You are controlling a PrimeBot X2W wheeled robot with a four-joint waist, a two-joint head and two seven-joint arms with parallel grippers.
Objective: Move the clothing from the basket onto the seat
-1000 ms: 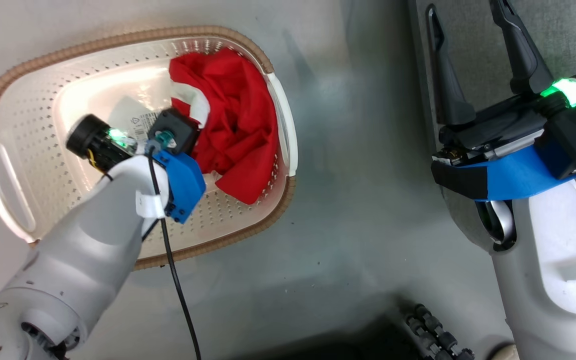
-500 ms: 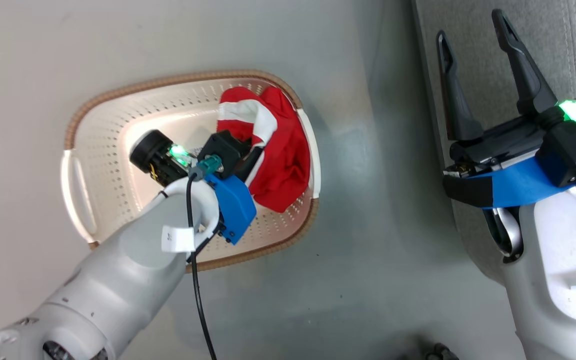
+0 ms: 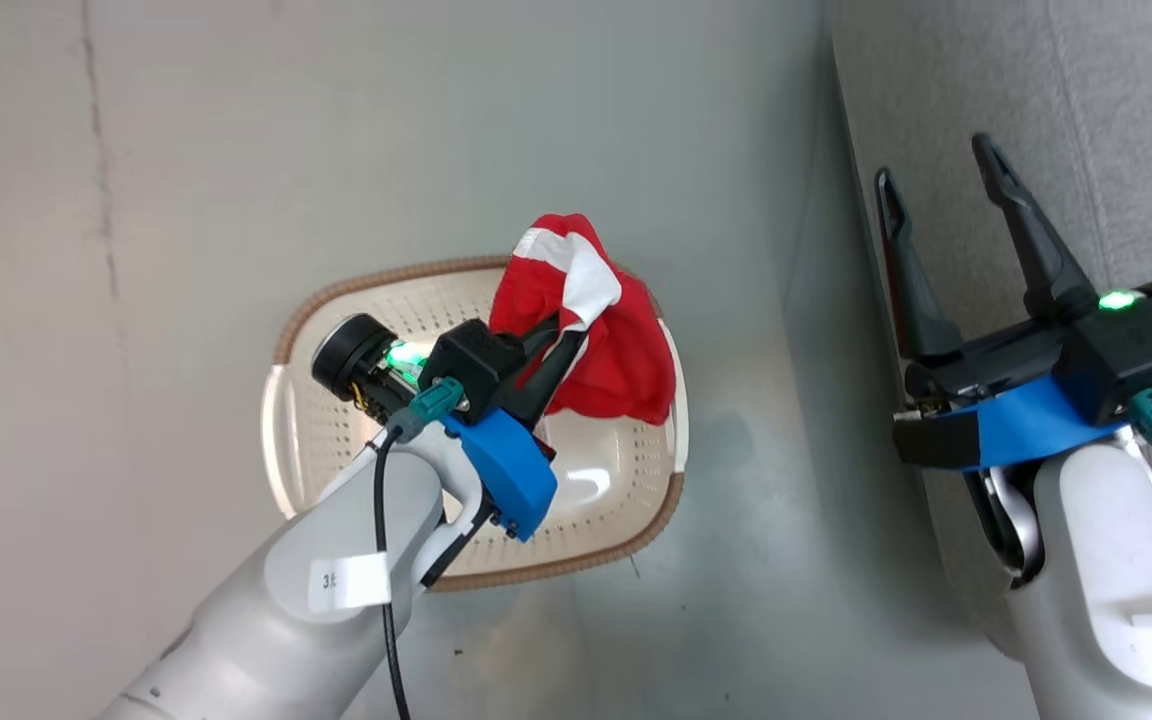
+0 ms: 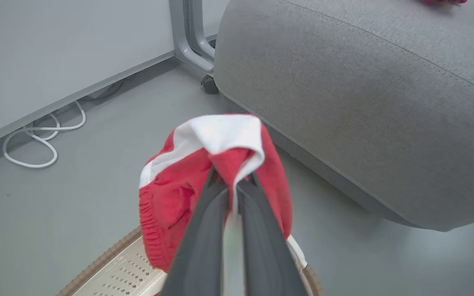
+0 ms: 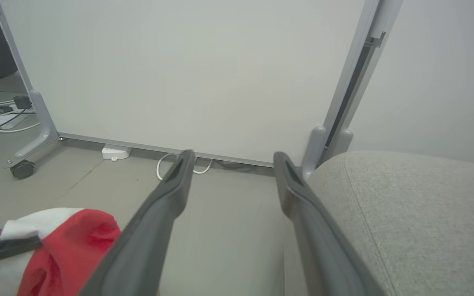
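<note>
**Garment clamped above the basket, carry to the seat next**

The left gripper [image 3: 564, 330] is closed on a red garment [image 3: 616, 350] with white trim, pinching a fold near the white band. The cloth hangs bunched from the fingertips just above the basket [image 3: 316, 450], over its seat-side end. Its lower folds are close to the rim there; whether they touch it I cannot tell. What shows of the basket's floor holds no other cloth.

I judge the step to be the transfer: the pick looks done and the placing is not yet begun. The next move calls for raising the bundle until its hem is free of the rim, then swinging it away from the basket, across the strip of floor, to the seat [image 3: 1086, 100]. The seat's top stands higher than the basket, so the cloth should go up before it goes across, and the jaws should part only once it is over the cushion.

The right gripper [image 3: 936, 165] is on the seat side of the basket, well apart from it, jaws wide and holding nothing. It hovers at the seat's near edge, in the likely path, and may need to give way.

Beyond the basket, a white cable [image 4: 35, 139] loops on the floor by a wall panel, and a caster [image 4: 209, 84] stands at the seat's corner. Both are out of the way. A sliver of red [image 4: 442, 1] shows at the seat's far edge, too little to identify.
</note>
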